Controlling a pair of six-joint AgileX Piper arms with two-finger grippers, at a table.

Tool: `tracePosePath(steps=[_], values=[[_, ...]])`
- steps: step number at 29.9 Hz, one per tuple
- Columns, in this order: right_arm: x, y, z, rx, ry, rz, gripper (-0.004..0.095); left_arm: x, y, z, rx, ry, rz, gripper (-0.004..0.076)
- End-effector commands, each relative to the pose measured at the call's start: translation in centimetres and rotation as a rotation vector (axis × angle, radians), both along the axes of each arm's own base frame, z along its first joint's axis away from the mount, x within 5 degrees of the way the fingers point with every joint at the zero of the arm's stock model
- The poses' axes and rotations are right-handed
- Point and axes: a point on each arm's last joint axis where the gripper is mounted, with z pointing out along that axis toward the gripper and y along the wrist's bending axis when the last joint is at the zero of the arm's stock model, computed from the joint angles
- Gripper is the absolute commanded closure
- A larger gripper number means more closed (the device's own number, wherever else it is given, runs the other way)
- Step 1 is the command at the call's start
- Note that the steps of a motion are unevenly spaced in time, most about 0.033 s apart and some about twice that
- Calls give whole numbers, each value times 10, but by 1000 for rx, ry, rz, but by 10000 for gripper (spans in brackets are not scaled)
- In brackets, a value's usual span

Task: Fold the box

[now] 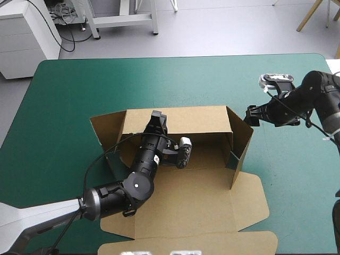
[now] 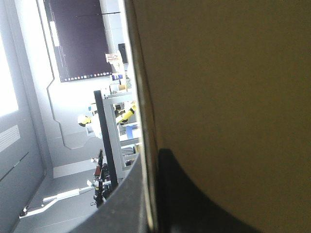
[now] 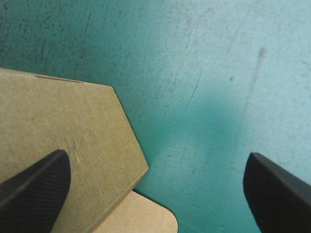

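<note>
**High view.** The box (image 1: pixel 207 153) sits at the centre of the frame on the teal-green cover (image 1: pixel 69 95), partly formed. Its rear wall (image 1: pixel 183 118) and right side wall (image 1: pixel 241 143) stand raised. The left flap (image 1: pixel 106 130) splays outward at centre left, and the lid (image 1: pixel 186 210) lies flat toward the bottom of the frame. By this showing the task is roughly at its midpoint: the left side is not yet raised and tucked. The box's long axis runs left to right across the frame, parallel to the table's far edge. Its open side and the lid point toward the bottom edge. The left gripper (image 1: pixel 158 118) meets the top edge of the rear wall, left of centre. The right gripper (image 1: pixel 252 115) hangs just beside the upper right corner of the box.

**Left wrist view.** The board of the box (image 2: pixel 233 87) rises between the black fingers (image 2: pixel 194 204). The left gripper (image 2: pixel 151 160) pinches the wall's edge, all but pressed together.

**Right wrist view.** The right gripper (image 3: pixel 155 160) is spread wide and holds nothing. One angled corner of the box (image 3: pixel 63 116) lies under and ahead of one finger, with bare cover (image 3: pixel 209 73) ahead of the other.
</note>
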Motion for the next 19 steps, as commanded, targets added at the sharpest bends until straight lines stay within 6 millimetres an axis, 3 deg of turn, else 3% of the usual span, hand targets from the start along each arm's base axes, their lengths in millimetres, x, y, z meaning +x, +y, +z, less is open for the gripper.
tracePosePath(steps=[1,10,19], values=[[-15,-1,15,22,-138,-29,18,-1,0,19,-3,-102,-24,734],[-62,5,-10,89,-255,-66,31,-1,0,20,-2,-107,-22,734],[-99,18,-28,197,-408,62,31,-1,0,20,-2,-107,-22,734]])
